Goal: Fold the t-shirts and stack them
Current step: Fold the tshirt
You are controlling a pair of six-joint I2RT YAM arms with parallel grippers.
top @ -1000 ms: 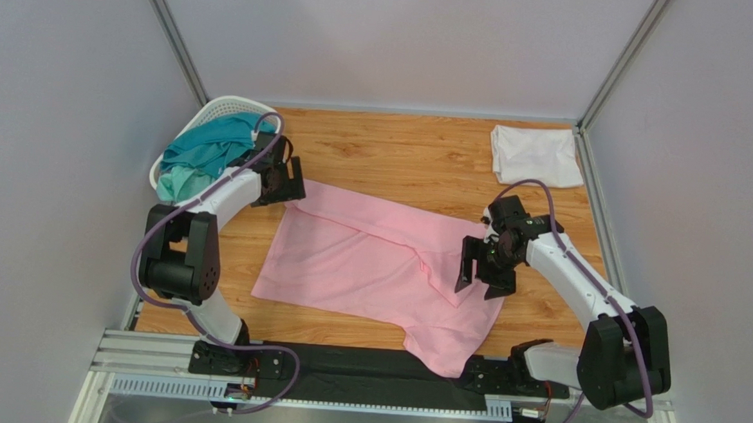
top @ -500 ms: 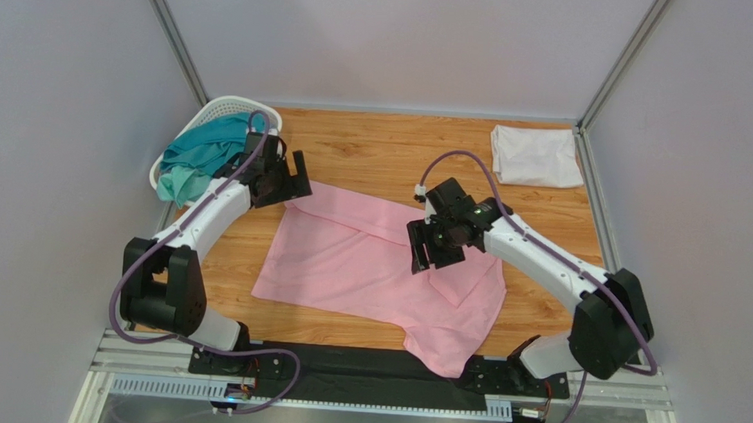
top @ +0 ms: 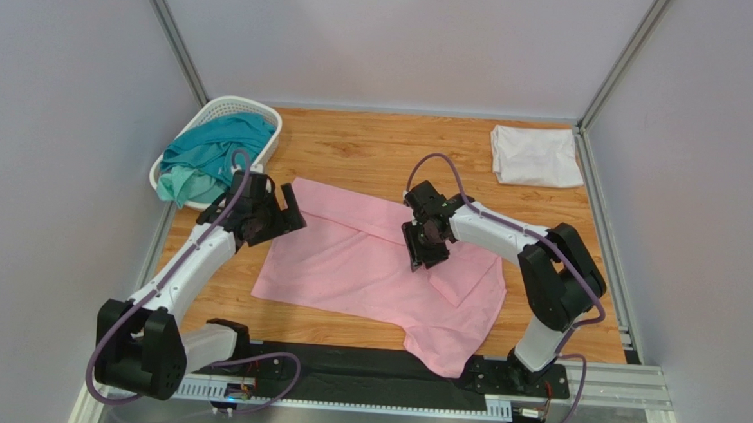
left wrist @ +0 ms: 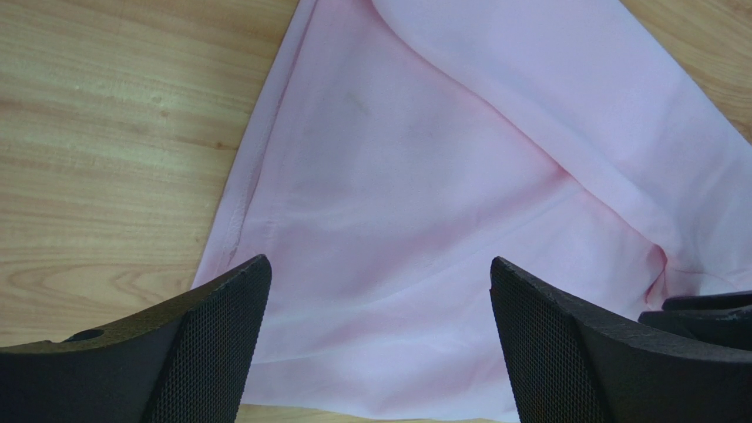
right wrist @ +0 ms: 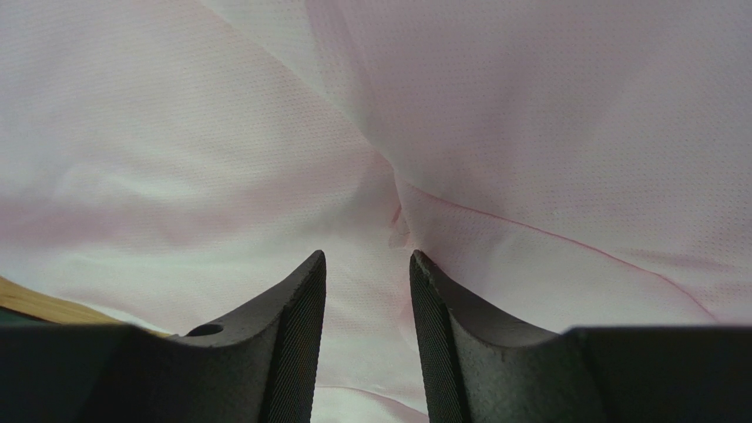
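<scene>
The light pink t-shirt (top: 348, 268) lies spread on the wooden table, with its right part folded inward. My left gripper (top: 286, 216) is wide open and empty just above the shirt's far left edge; the left wrist view shows pink cloth (left wrist: 441, 176) between its tips (left wrist: 379, 264). My right gripper (top: 417, 250) sits low over the shirt's middle crease. Its jaws stand a narrow gap apart (right wrist: 366, 256) over the pink cloth (right wrist: 530, 132), with nothing pinched between them. A folded white t-shirt (top: 536, 155) lies at the back right. A teal t-shirt (top: 204, 154) fills the basket. The orange shirt is out of view.
A white lattice basket (top: 259, 118) stands at the back left corner. Grey walls enclose the table (top: 374, 153) on three sides. The pink shirt's near corner hangs over the black rail (top: 343, 365) at the front edge. Bare wood (left wrist: 106, 132) shows left of the shirt.
My right gripper has moved left from the shirt's right side to its middle, and the right part now lies folded in. My left gripper has drawn back from beside the basket toward the shirt's left edge.
</scene>
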